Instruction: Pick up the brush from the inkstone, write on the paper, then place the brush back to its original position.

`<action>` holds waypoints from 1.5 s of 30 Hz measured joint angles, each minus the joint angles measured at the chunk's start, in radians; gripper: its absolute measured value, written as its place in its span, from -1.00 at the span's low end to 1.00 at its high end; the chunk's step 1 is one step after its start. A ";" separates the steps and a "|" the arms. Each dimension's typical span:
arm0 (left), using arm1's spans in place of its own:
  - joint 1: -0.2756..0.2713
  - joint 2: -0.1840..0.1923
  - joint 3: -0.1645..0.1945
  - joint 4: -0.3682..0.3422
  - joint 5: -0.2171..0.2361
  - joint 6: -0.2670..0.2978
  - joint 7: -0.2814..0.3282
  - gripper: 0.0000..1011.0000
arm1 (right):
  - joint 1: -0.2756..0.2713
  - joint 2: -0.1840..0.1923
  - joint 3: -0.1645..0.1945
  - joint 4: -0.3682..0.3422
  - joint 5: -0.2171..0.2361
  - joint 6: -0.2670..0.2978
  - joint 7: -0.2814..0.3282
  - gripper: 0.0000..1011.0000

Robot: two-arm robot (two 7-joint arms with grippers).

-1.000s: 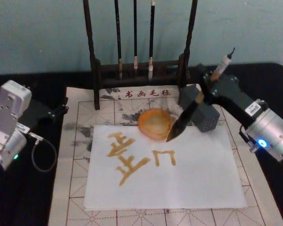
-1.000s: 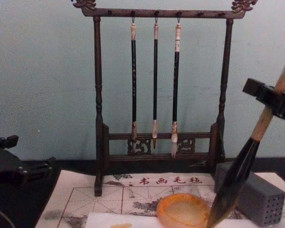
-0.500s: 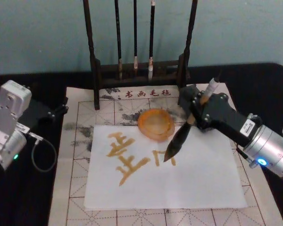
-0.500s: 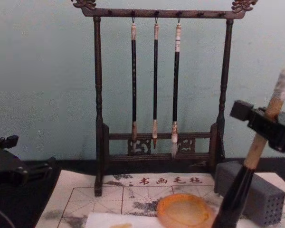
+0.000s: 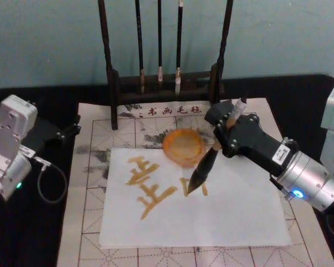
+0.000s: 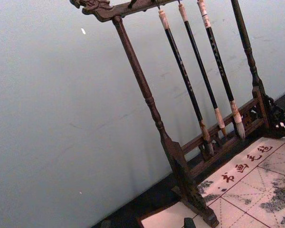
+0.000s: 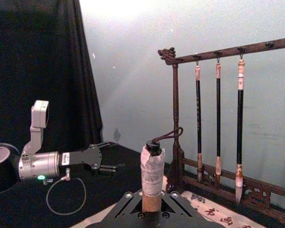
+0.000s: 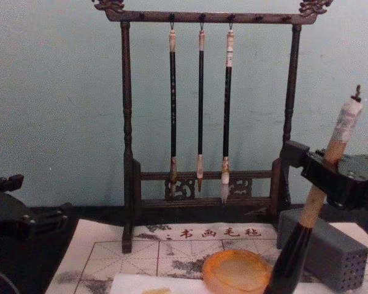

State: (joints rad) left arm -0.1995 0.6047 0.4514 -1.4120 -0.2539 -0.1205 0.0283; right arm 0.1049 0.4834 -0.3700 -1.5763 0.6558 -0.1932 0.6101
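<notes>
Writing step: brush tip down on the paper.
My left gripper (image 5: 67, 132) sits parked off the mat's left edge. On the paper (image 5: 239, 211), one amber character (image 5: 147, 186) lies left of a second, where the tilted brush (image 5: 205, 167) touches down, just in front of the inkstone (image 5: 183, 147). My right gripper (image 5: 228, 136) is clamped on the tan handle. Next, I judge: finish this stroke with steady pressure, then lift away.

Reads as a calligraphy station in a lab: wooden brush rack (image 8: 127, 122), hanging brushes (image 8: 200, 104), gridded felt mat (image 5: 92, 172), black cloth (image 5: 306, 105), bare teal wall (image 5: 44, 39).
</notes>
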 joint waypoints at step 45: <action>0.000 0.000 0.000 0.000 0.000 0.000 0.000 0.98 | 0.021 -0.029 -0.007 0.043 -0.034 0.009 -0.012 -0.97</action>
State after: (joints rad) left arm -0.1995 0.6047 0.4514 -1.4120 -0.2539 -0.1205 0.0283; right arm 0.1257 0.4545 -0.3766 -1.5333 0.6218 -0.1842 0.5983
